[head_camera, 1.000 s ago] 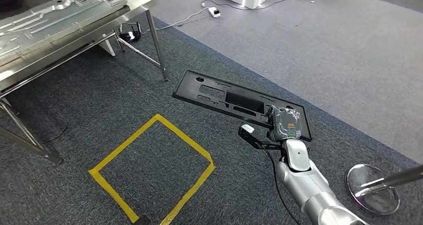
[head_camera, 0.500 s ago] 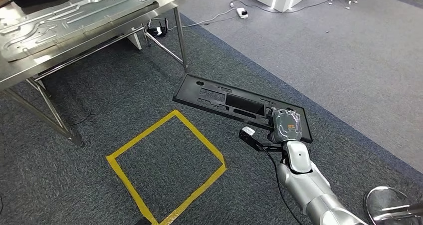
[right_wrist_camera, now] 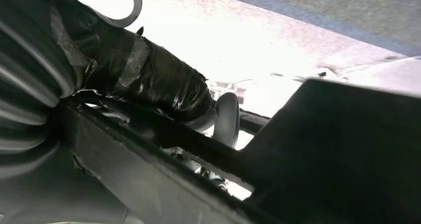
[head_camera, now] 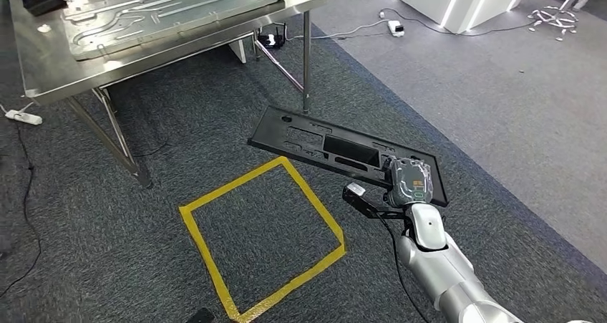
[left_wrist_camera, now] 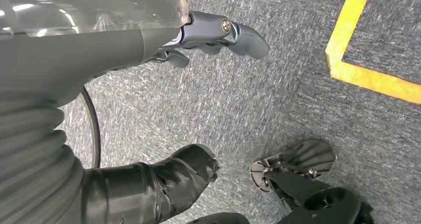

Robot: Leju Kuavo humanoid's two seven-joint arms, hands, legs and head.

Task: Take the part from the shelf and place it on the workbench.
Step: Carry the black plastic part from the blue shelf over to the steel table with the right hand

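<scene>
The part is a long, flat black plastic panel (head_camera: 322, 142) with cut-outs. My right hand (head_camera: 409, 182) grips its near right end and holds it level above the carpet. In the right wrist view the panel's dark underside (right_wrist_camera: 347, 149) lies against the taped thumb (right_wrist_camera: 159, 85). The steel workbench (head_camera: 43, 87) stands at the upper left, ahead of the panel and apart from it. My left hand (left_wrist_camera: 124, 40) hangs over the carpet, its fingers (left_wrist_camera: 223, 33) apart with nothing in them.
A large pressed metal sheet (head_camera: 164, 8) covers most of the workbench, with a black box (head_camera: 43, 1) at its far left. A yellow tape square (head_camera: 261, 237) marks the carpet below the panel. A power strip (head_camera: 21, 117) and cables lie on the floor.
The whole picture has shifted, so the camera has moved: the workbench and the yellow square now sit further right and more fully in view. The panel stays in my right hand.
</scene>
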